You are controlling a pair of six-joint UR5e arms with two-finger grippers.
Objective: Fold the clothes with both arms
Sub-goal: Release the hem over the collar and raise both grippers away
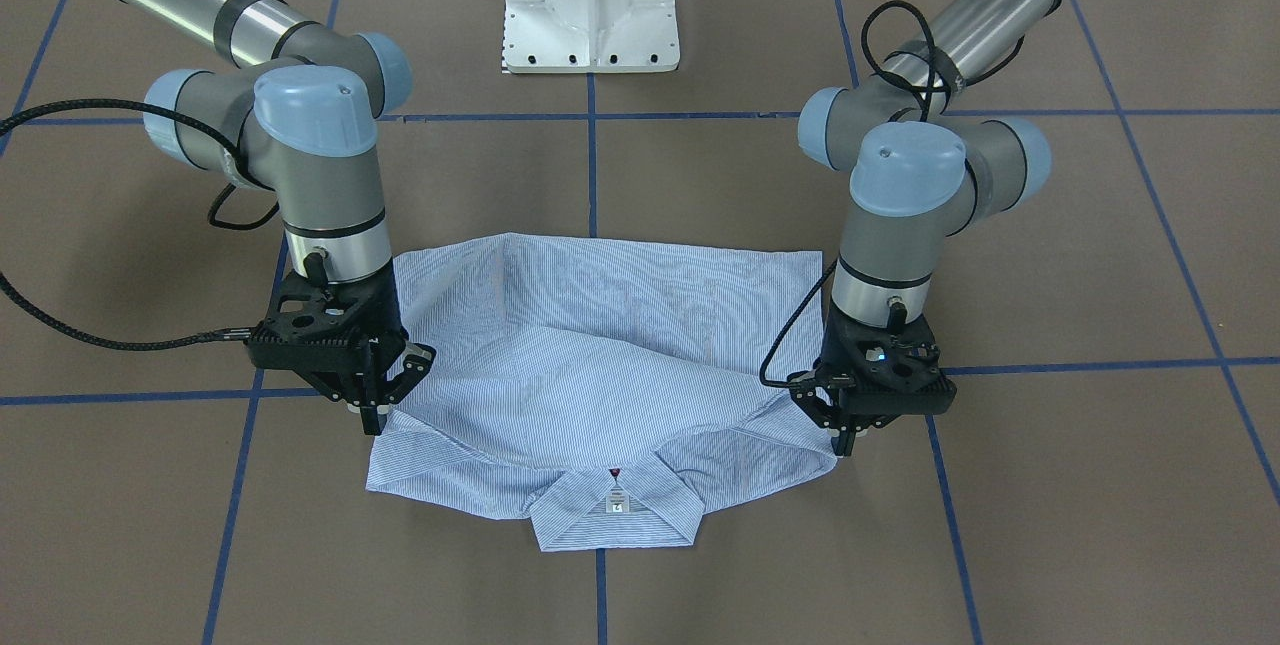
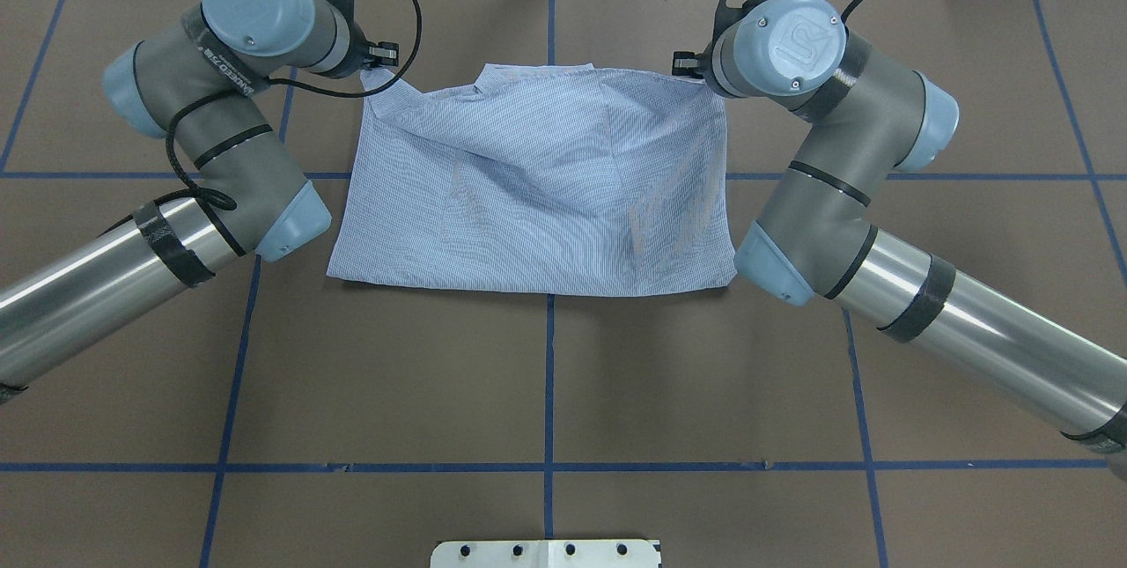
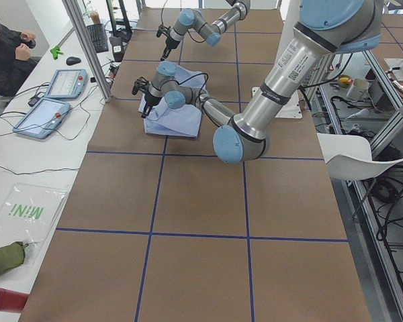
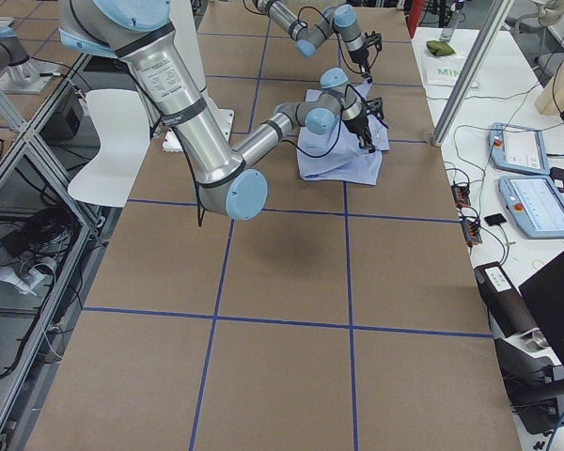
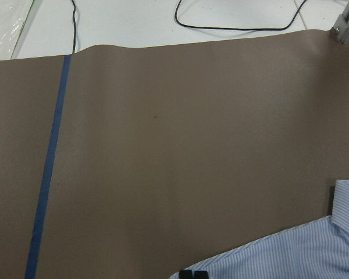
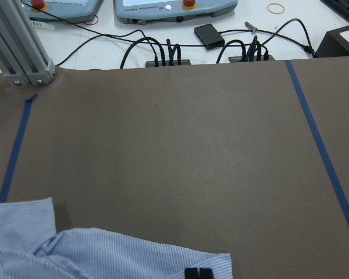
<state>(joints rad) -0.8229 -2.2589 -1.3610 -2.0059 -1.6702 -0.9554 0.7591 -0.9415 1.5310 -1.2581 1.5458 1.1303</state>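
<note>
Left tool and right tool each pinched tight on the shirt, gripping its doubled-over layer beside the collar, spread wide so the fold lands square on the tabletop.

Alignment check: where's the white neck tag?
Front-facing view, lower centre: the small white neck tag lies inside the collar of the light blue striped shirt, by the blue tape.

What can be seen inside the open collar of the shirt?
A small white tag lies inside the collar, with a dark button near it. Anything beneath the shirt there is hidden.
</note>
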